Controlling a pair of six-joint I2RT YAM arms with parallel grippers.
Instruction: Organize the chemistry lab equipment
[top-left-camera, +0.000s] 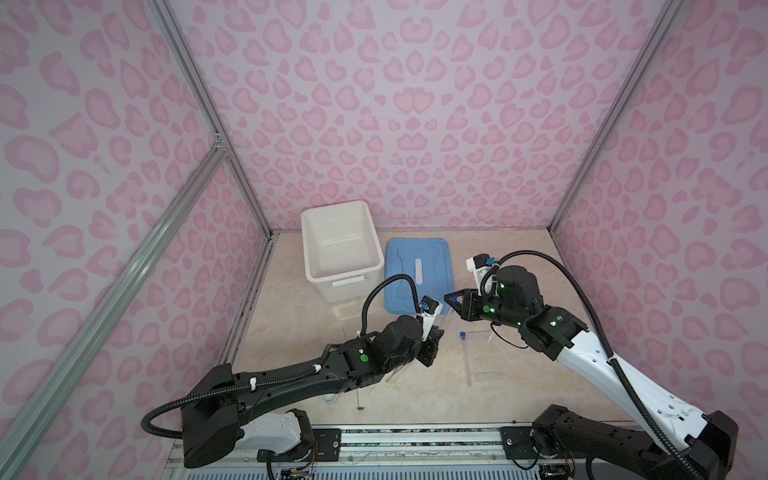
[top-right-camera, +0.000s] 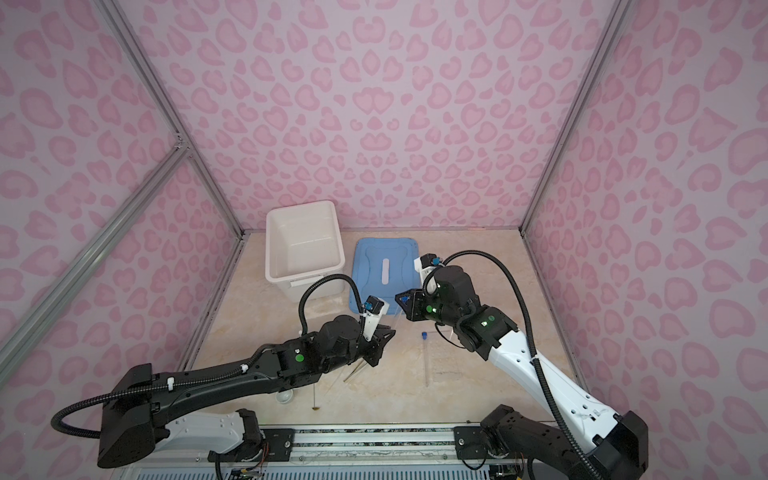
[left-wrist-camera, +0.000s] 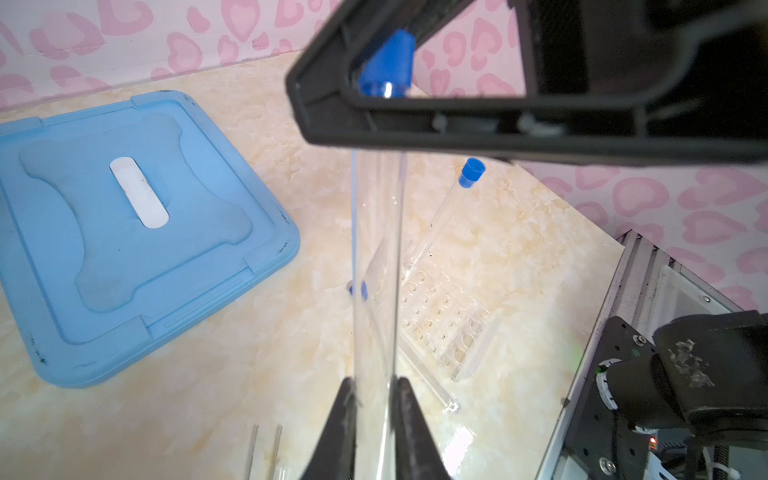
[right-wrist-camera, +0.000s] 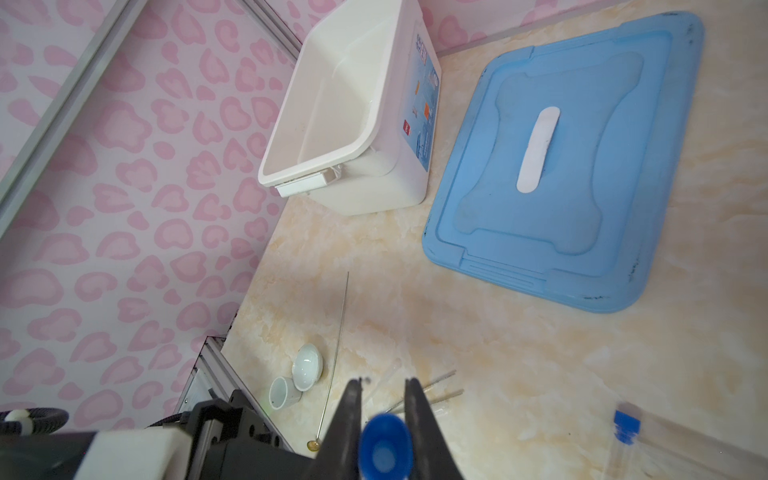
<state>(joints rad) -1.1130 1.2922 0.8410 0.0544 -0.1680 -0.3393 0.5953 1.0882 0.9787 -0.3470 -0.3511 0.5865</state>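
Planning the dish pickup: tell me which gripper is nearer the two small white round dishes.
Left. The left gripper is mid-table, well to the right of and behind the small white round dishes by the front edge; the right gripper is farther back, at the blue plastic lid's corner.

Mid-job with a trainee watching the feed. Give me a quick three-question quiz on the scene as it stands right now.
1. True or false: the blue lid sits closed on the white bin.
2. What are the jaws of the right gripper shut on? A) nothing B) the blue cap of a clear tube C) the bin's rim
3. How many small white dishes show in the right wrist view?

Key: 1 false, it lies flat beside the bin; 2 B; 3 two.
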